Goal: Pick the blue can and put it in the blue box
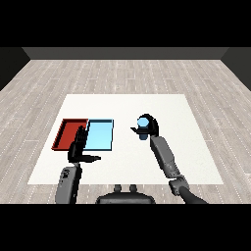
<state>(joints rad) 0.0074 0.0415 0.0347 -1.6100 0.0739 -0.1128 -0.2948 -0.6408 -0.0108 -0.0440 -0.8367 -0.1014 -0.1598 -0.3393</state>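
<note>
We see our right hand (pixel 149 126) curled round the blue can (pixel 142 125), right of the light blue tray (pixel 99 135), while our left hand (pixel 80 146) rests straight-fingered.

We see bare test room: grey plank floor (pixel 122 73), dark walls (pixel 122 53), lone white table (pixel 186 147). No furnishings; we read it as lab.

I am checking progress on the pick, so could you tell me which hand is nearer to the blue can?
Right. The right hand is curled round the blue can; the left hand is far off, over the trays' near edge.
</note>
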